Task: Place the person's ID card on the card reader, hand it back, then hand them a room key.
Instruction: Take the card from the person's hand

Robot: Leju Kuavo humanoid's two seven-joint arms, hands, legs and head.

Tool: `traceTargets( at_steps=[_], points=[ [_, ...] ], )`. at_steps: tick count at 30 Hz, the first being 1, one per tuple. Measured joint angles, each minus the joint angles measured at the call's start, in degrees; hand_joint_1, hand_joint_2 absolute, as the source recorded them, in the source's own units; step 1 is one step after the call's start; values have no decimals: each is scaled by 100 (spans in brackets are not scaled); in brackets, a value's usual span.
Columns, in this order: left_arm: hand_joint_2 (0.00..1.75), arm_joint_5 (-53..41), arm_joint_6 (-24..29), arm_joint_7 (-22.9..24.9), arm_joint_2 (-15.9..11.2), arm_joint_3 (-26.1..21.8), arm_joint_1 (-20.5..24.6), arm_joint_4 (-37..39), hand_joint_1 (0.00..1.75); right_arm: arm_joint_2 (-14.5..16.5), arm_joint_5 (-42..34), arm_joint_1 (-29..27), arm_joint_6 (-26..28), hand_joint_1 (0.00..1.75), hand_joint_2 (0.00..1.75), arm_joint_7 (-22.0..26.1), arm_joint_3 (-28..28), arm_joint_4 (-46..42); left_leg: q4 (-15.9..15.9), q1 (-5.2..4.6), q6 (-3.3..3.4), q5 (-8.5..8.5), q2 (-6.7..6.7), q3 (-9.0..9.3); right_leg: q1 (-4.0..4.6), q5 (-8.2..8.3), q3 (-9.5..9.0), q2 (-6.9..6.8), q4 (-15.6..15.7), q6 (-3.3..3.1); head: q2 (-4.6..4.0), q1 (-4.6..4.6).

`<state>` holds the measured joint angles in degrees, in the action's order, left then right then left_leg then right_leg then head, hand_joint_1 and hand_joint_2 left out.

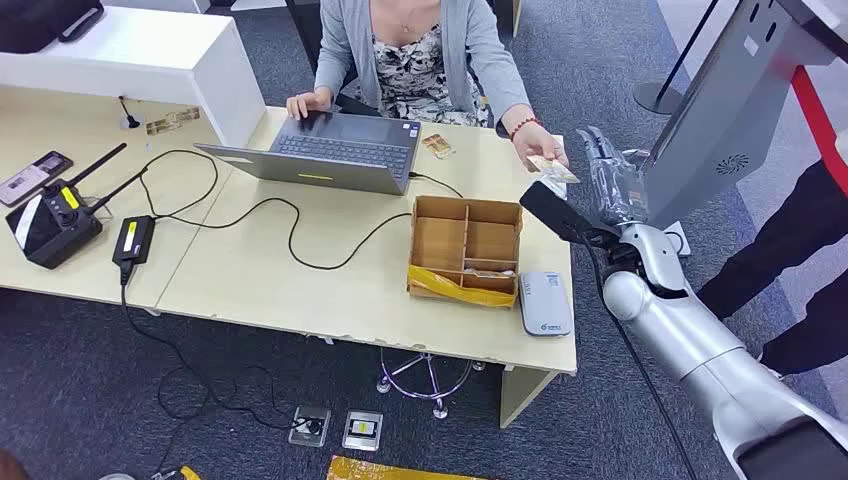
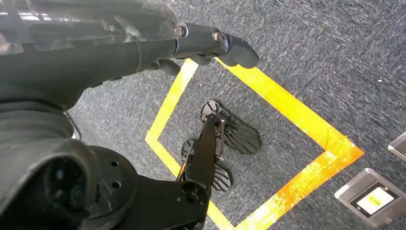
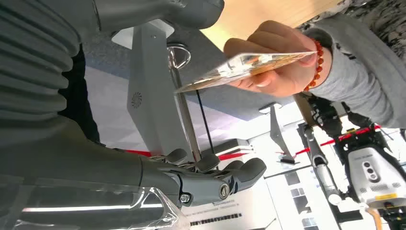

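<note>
A seated person's hand [image 1: 530, 140] holds the ID card [image 1: 553, 168] out over the table's far right corner. My right hand [image 1: 605, 180] is raised just right of the card, open, its fingers pointing forward. In the right wrist view the card [image 3: 244, 69] lies between my thumb [image 3: 191, 9] and my fingers [image 3: 225, 179], touching neither, and the person's fingers still pinch it. The white card reader [image 1: 545, 303] lies flat near the table's front right corner. My left hand [image 2: 119, 43] hangs over the carpet, fingers stretched out and holding nothing.
A wooden compartment box [image 1: 465, 250] stands just left of the reader. An open laptop [image 1: 330, 150] with its cable sits before the person, a small card [image 1: 437, 146] beside it. A grey kiosk [image 1: 720, 110] and a standing person [image 1: 790, 250] are close on my right.
</note>
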<state>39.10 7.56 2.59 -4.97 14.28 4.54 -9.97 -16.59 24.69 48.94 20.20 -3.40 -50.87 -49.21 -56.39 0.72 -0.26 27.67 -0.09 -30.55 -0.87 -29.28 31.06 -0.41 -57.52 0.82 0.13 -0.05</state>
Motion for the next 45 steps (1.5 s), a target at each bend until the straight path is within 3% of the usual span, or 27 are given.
traceTargets(
  at_steps=[16,20,45],
  points=[
    [0,68,20,56,-61,143,-4,0,0,182,-33,56,29,0,175,75,-267,248,0,0,0,0,0,0,0,0,2,1,0,0,0,-1],
    [0,83,-7,30,-64,202,-5,0,0,182,-107,78,79,175,175,60,-264,300,0,0,0,0,0,1,0,0,2,3,1,0,0,-1],
    [0,172,52,58,-110,485,-15,0,0,75,-372,73,167,175,175,-106,-242,120,-1,0,0,0,3,2,0,1,7,11,1,0,0,1]
  ],
)
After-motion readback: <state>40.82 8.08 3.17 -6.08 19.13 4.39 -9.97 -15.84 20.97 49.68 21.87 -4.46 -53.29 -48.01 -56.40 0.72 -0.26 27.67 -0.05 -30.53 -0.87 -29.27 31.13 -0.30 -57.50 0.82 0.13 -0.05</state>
